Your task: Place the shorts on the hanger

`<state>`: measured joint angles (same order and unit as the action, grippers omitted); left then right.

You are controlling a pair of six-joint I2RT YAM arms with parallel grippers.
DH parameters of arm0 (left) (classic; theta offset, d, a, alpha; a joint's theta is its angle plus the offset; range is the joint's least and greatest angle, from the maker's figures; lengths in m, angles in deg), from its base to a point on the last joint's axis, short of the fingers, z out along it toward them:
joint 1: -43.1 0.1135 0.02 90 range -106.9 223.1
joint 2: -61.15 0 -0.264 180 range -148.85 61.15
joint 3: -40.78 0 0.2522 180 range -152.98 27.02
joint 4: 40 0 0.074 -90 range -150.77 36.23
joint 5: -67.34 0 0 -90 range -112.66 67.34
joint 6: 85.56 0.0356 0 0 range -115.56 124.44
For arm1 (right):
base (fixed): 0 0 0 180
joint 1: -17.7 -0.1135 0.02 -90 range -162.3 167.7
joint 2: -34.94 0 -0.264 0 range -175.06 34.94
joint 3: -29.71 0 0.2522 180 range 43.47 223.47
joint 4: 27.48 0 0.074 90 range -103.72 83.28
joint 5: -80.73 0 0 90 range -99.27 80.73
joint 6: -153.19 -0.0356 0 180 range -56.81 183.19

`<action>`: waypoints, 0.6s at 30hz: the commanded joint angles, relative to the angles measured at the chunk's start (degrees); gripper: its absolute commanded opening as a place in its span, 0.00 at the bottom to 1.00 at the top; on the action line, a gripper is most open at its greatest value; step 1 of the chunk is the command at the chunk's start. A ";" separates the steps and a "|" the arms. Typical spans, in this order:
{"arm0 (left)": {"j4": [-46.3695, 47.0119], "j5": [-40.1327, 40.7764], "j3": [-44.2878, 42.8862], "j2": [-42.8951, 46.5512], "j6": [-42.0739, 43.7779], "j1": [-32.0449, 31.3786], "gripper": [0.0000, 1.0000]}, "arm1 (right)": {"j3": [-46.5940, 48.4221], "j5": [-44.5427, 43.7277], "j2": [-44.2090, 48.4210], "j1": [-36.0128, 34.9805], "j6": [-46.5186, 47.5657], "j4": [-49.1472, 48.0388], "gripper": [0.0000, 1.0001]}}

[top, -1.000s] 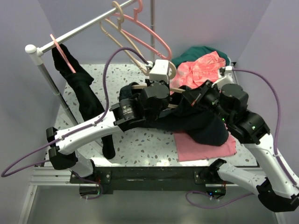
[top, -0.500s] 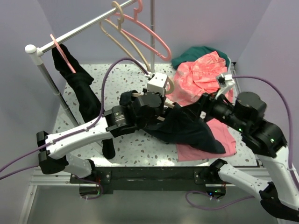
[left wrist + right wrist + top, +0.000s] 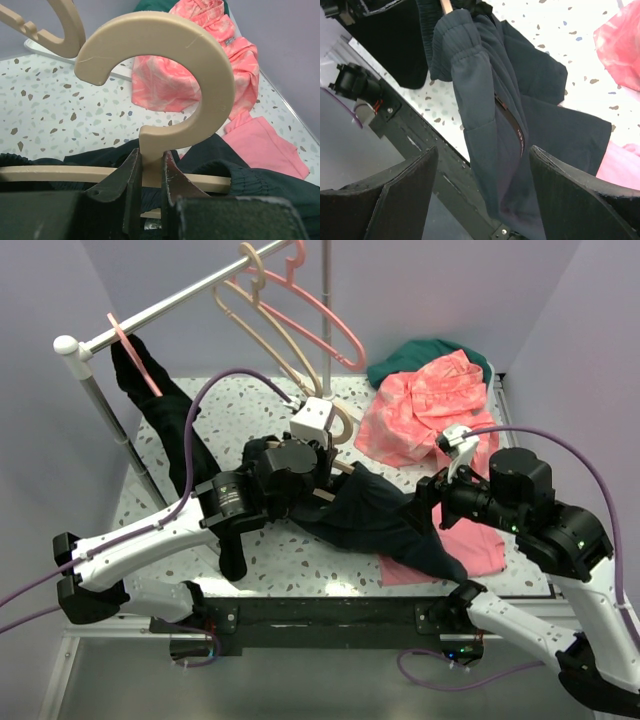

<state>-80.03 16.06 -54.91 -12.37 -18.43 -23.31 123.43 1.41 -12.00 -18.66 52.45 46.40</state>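
Navy fabric, overhead: shorts (image 3: 385, 525) hang from the hanger (image 3: 343, 423) and trail across the table (image 3: 290, 550) to the pink cloth (image 3: 480, 545). I judge them soft, limp and light.
Beige plastic, left wrist: hanger (image 3: 215, 75) is rigid and smooth, with a round hook. My left gripper (image 3: 150, 165) is clamped on its neck, and the shorts (image 3: 240, 175) are bunched over the bar.
Ribbed waistband, right wrist: shorts (image 3: 505, 125) sag in folds. My right gripper (image 3: 484, 150) is spread wide, holding nothing.
Hold point: the gathered waistband; I judge it the firmest edge.
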 commanded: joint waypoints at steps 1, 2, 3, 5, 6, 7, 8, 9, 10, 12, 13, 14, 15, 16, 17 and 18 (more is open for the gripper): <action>3.67 -1.19 -0.07 2.24 1.95 0.58 0.00 | -0.77 2.95 -0.96 -0.11 4.24 0.09 0.76; 3.85 -1.28 0.02 2.15 2.13 0.67 0.00 | -1.12 2.95 -1.22 0.06 4.41 -0.35 0.76; 3.94 -1.28 -0.16 2.06 2.22 0.76 0.00 | -1.91 3.12 -1.40 -0.03 4.59 -0.87 0.75; 3.85 -1.28 -0.25 1.80 2.57 0.85 0.00 | -2.88 4.08 -1.66 -0.11 4.68 -2.63 0.73; 3.94 -1.28 -0.33 1.62 2.57 1.02 0.00 | -3.67 4.44 -2.01 -0.12 4.50 -3.25 0.72; 4.02 -1.54 -0.33 1.62 2.66 1.11 0.00 | -4.20 4.70 -2.54 -0.20 4.33 -4.56 0.70; 4.11 -1.89 -0.42 1.53 2.75 1.20 0.00 | -4.64 4.27 -2.81 -0.73 4.15 -5.27 0.69; 4.29 -2.07 -0.34 1.27 2.83 1.28 0.00 | -5.34 3.66 -2.98 -1.34 3.72 -5.88 0.68; 4.46 -2.24 -0.33 1.18 2.92 1.29 0.00 | -5.52 3.30 -3.33 -1.96 3.62 -7.02 0.68; 4.46 -2.24 -0.25 0.83 2.92 1.55 0.00 | -6.22 2.95 -4.30 -3.98 2.66 -8.43 0.64; 4.55 -2.42 -0.16 0.92 2.75 1.72 0.00 | -6.31 2.42 -4.82 -4.77 2.48 -9.13 0.63; 4.81 -2.77 -0.07 0.83 2.83 1.81 0.00 | -6.40 1.72 -5.87 -5.82 2.39 -9.23 0.60; 4.99 -2.86 0.19 0.92 2.75 1.99 0.00 | -6.57 -0.46 -6.32 -6.26 2.31 -9.23 0.59; 5.43 -3.21 0.37 0.92 2.83 2.08 0.00 | -6.66 -1.26 -6.58 -6.62 2.31 -9.14 0.57; 5.61 -3.39 0.54 0.74 2.83 2.16 0.00 | -6.75 -1.62 -6.59 -6.88 2.39 -9.23 0.53; 5.78 -3.65 0.63 0.57 2.83 2.34 0.00 | -7.19 -1.80 -6.33 -6.97 2.48 -9.40 0.49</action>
<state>-79.52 13.46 -54.24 -12.35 -16.97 -21.76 116.98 2.37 -18.67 -24.67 55.05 40.30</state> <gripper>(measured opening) 0.183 0.543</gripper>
